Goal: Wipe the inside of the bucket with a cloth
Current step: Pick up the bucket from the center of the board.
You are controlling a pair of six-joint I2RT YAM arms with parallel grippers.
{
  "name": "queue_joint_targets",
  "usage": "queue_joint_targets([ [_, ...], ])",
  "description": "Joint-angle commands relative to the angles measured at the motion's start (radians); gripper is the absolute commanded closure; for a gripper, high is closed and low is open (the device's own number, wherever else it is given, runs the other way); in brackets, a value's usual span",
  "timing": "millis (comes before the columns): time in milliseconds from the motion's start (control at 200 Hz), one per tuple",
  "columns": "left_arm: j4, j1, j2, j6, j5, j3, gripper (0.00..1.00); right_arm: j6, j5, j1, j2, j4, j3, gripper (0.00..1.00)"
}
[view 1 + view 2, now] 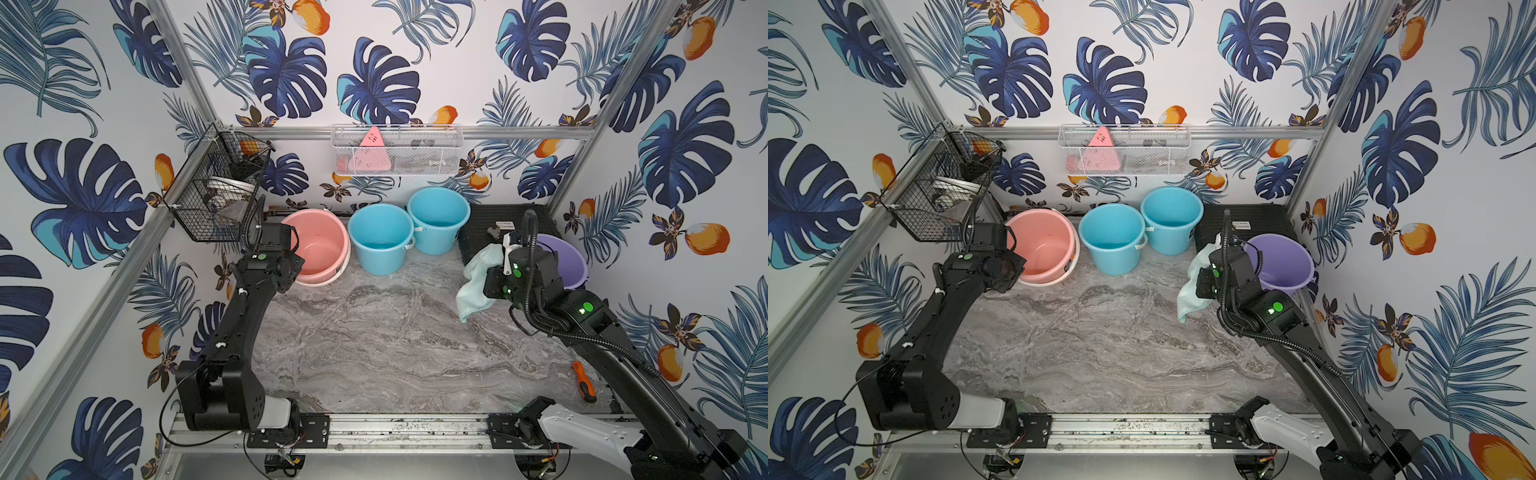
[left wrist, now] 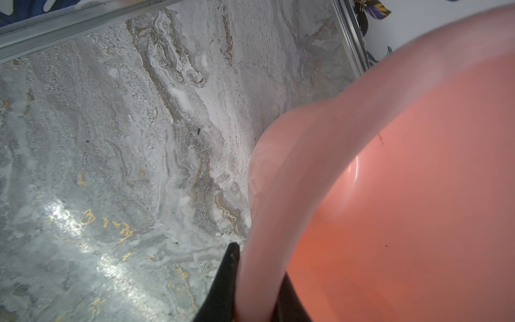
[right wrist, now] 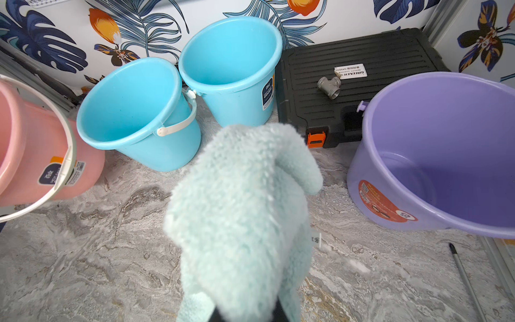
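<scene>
Your left jaws are pinching the rim of the pink bucket (image 1: 322, 249). In the left wrist view one black finger (image 2: 230, 262) sits outside the pink wall and the other inside it. That bucket stands at the back left of the worktop (image 1: 395, 353), just beside two blue buckets (image 1: 380, 239). Your right jaws are pressed together on the cloth (image 1: 476, 286) and mostly buried under it in the right wrist view. The cloth (image 3: 242, 209) is pale mint-aqua with a fluffy microfibre pile. It is bunched where it is gripped and folded over into soft rounded lobes, with a flatter, thinner edge showing low down near the grip. In both top views it hangs from the grip in loose folds and tapers to a lower corner. You can't tell whether that corner touches the worktop. It is held over the right side of the worktop, between the nearer blue bucket and the purple bucket (image 1: 571, 262), in front of the black case (image 1: 490, 220) and well apart from the pink bucket.
</scene>
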Motion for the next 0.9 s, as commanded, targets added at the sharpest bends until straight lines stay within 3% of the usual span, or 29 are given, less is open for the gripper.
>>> queue_joint_targets([
  [0, 0.000, -0.009, -0.089, 0.137, 0.072, -0.041, 1.00, 0.002, -0.026, 0.000, -0.005, -0.017, 0.025, 1.00],
  [205, -0.072, -0.050, -0.269, 0.391, 0.185, -0.115, 1.00, -0.055, -0.158, 0.000, -0.015, -0.029, 0.086, 1.00],
  [385, -0.128, -0.157, -0.357, 0.543, 0.281, -0.155, 1.00, -0.130, -0.368, 0.001, -0.028, -0.041, 0.153, 1.00],
  [560, -0.112, -0.288, -0.419, 0.580, 0.261, -0.221, 1.00, -0.192, -0.564, 0.001, -0.034, -0.056, 0.203, 1.00],
  [896, -0.083, -0.602, -0.325, 0.549, 0.088, -0.188, 1.00, -0.267, -0.850, 0.003, 0.017, -0.024, 0.229, 1.00],
])
